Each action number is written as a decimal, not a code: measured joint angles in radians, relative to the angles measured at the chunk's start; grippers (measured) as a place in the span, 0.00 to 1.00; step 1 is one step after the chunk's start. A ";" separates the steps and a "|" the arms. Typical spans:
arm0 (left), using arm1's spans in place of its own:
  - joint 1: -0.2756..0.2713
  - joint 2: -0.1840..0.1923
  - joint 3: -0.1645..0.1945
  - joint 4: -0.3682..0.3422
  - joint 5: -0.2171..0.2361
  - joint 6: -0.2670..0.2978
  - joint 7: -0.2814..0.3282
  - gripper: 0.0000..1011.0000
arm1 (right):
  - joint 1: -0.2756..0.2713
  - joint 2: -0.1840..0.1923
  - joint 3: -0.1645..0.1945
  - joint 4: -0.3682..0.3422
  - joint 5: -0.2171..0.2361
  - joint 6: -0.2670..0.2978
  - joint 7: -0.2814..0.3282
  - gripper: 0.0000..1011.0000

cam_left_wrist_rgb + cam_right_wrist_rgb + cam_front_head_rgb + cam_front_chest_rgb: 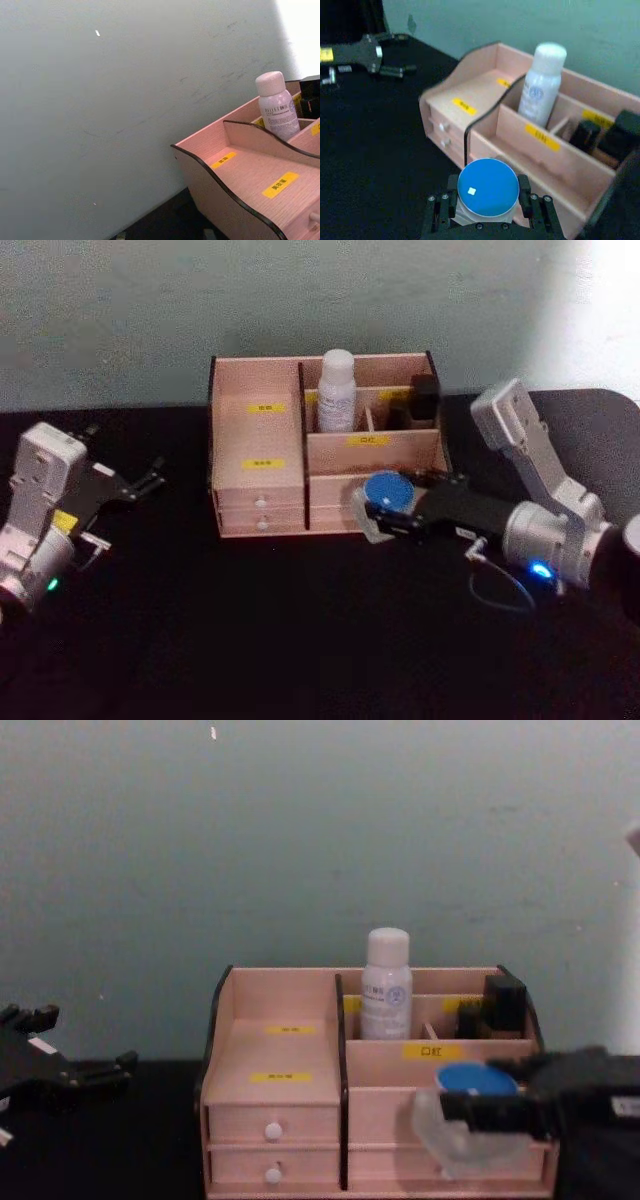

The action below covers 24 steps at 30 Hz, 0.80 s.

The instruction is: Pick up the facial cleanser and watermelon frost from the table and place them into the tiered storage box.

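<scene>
Holding the watermelon frost jar (487, 186) in my right gripper (385, 510), clamped on both its sides just under the blue lid, I have it just in front of the tiered storage box (258, 435). I cannot tell whether it clears the counter (250, 630). I judge the jar light and stiff, but its clear wall looks smooth and could slip, so a hold across the widest part suits it. The facial cleanser bottle (336, 390) already stands upright in a rear compartment. My right wrist view shows the jaws on either flank of the jar, while the chest view shows its translucent body level with the drawers. My left gripper (148, 483) is parked at the left, fingers apart.
</scene>
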 joint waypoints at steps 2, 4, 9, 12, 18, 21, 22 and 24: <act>0.000 0.000 0.000 0.000 0.000 0.000 0.000 0.99 | 0.024 -0.011 -0.008 0.011 0.002 -0.006 0.002 0.70; 0.000 0.000 0.000 0.000 0.000 0.000 0.000 0.99 | 0.050 -0.024 -0.017 0.023 0.003 -0.012 0.003 0.70; 0.000 0.000 0.000 0.000 0.000 0.000 0.000 0.99 | 0.100 -0.049 -0.035 0.050 0.003 -0.022 0.005 0.70; 0.000 0.000 0.000 0.000 0.000 0.000 0.000 0.99 | 0.133 -0.069 -0.048 0.070 0.005 -0.028 0.011 0.70; 0.000 0.000 0.000 0.000 0.000 0.000 0.000 0.99 | 0.192 -0.107 -0.075 0.116 0.018 -0.031 0.024 0.70; 0.000 0.000 0.000 0.000 0.000 0.000 0.000 0.99 | 0.221 -0.126 -0.090 0.147 0.022 -0.030 0.027 0.70; 0.000 0.000 0.000 0.000 0.000 0.000 0.000 0.99 | 0.229 -0.131 -0.094 0.156 0.022 -0.030 0.028 0.70; 0.000 0.000 0.000 0.000 0.000 0.000 0.000 0.99 | 0.251 -0.146 -0.106 0.183 0.022 -0.028 0.029 0.70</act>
